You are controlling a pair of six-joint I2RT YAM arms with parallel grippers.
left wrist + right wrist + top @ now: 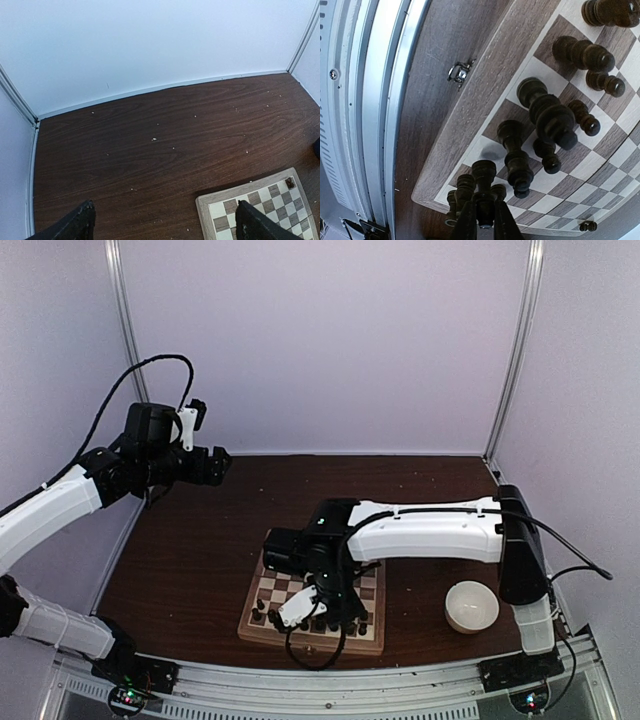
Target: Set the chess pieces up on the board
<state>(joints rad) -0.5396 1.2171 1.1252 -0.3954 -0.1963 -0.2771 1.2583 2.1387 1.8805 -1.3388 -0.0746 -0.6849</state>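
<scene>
The board point(365, 644) lies near the table's front edge, and its corner point(210, 206) shows in the left wrist view. Several dark chess pieces point(547, 115) stand on it in rows near the border. My right gripper point(484, 204) is shut on the top of one dark chess piece point(487, 175), held just above a cream square next to a rook-like piece point(462, 192). From above, the right gripper point(300, 608) is low over the board's near right part. My left gripper point(165, 222) is open and empty, raised at the far left point(216, 462).
A white bowl point(471, 605) sits on the dark table right of the board. A small metal clasp point(459, 72) is on the board's edge, and the aluminium frame rail point(370, 125) runs just beyond it. One lone piece point(289, 183) stands near the board's far side.
</scene>
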